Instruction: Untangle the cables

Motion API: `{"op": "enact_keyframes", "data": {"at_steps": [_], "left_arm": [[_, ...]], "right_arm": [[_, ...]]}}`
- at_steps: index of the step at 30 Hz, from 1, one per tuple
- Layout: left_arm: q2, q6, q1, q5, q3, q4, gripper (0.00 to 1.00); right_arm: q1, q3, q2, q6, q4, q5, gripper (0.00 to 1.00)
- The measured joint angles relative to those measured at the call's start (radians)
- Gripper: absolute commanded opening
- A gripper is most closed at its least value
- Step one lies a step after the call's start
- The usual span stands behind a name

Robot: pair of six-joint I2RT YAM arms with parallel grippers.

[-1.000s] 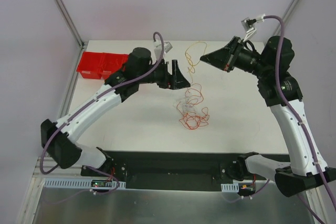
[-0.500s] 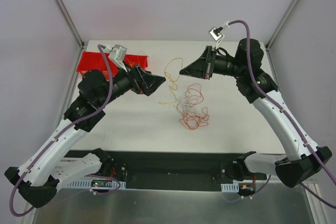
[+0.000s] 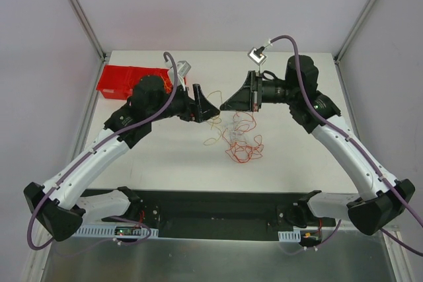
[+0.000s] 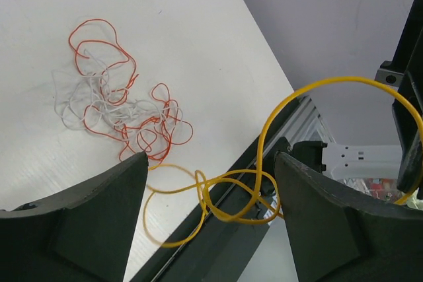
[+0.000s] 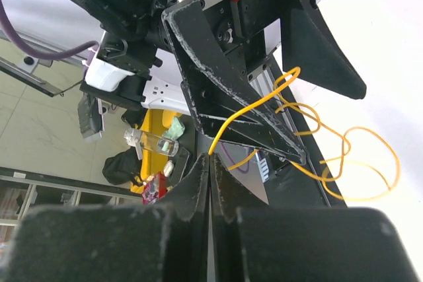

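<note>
The cables lie partly in a red and white tangle (image 3: 243, 143) on the white table (image 3: 297, 156), which the left wrist view also shows as a tangle (image 4: 119, 107) on the tabletop. One yellow cable (image 3: 213, 95) is lifted out of it. My right gripper (image 5: 210, 156) is shut on the end of this yellow cable (image 5: 264, 100) and hangs above the table at its middle, as the right gripper (image 3: 226, 105). My left gripper (image 3: 210, 109) faces it tip to tip. The left gripper (image 4: 208, 160) is open, and loops of the yellow cable (image 4: 231, 212) hang between its fingers, untouched by the pads.
A red bin (image 3: 122, 80) stands at the table's back left corner, behind the left arm. A black rail (image 3: 218, 206) runs along the near edge between the arm bases. Grey walls close in the back and sides.
The right gripper has moved left and down with the yellow cable in it. The left gripper drew back toward the red bin, then came right again to meet the right gripper.
</note>
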Motion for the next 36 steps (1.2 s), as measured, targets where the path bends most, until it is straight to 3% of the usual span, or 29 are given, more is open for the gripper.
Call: {"op": "enact_keyframes", "data": {"at_steps": [8,13,18,23,33,36], "left_arm": [[0.116,0.035,0.0,0.07,0.093,-0.024,0.29],[0.15,0.042,0.0,0.073,0.131,-0.03,0.0],[0.193,0.01,0.0,0.077,0.191,-0.029,0.0],[0.225,-0.025,0.0,0.077,0.226,-0.029,0.0],[0.245,-0.102,0.008,0.084,0.249,-0.03,0.0],[0.245,-0.127,0.026,0.092,0.249,-0.03,0.0]], "right_arm": [[0.004,-0.04,-0.031,-0.042,-0.034,-0.003,0.0],[0.005,-0.044,-0.053,-0.094,-0.094,0.031,0.15],[0.005,-0.043,-0.065,-0.156,-0.166,0.106,0.39],[0.005,-0.043,-0.065,-0.194,-0.196,0.175,0.54],[0.006,-0.043,-0.008,-0.219,-0.192,0.227,0.57],[0.008,-0.043,0.015,-0.225,-0.187,0.241,0.54]]}}
